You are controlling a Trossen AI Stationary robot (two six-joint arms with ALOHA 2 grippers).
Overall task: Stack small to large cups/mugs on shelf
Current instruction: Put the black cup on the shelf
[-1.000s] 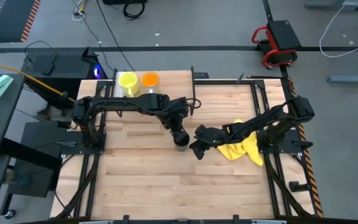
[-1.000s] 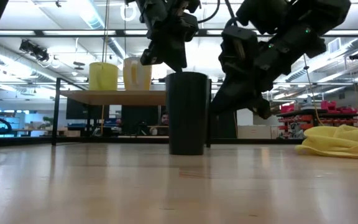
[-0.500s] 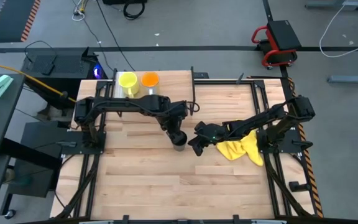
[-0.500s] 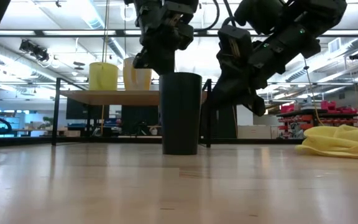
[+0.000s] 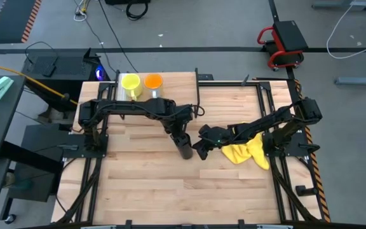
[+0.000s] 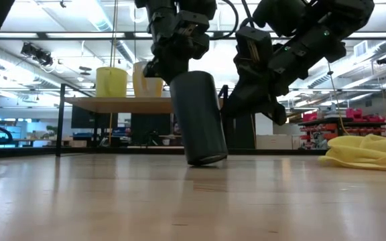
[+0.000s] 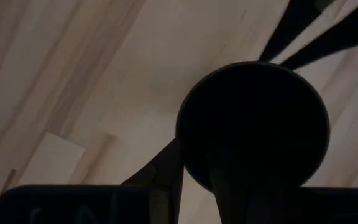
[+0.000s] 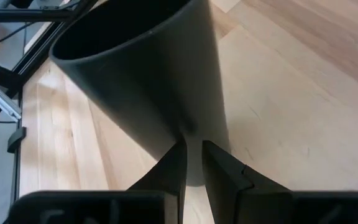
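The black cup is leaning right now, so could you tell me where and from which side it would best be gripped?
Probably at the rim, from above. The black cup has no handle and tilts, base still on the tabletop; the open mouth is the free edge. The left gripper is already there; the right gripper waits beside it.

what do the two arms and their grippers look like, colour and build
Both arms are black and slim, built of jointed segments. The left gripper and right gripper each end in two dark fingers; the right one's fingers are flat and angular. A small green light glows on the right arm, and black cable loops near the left arm's wrist.
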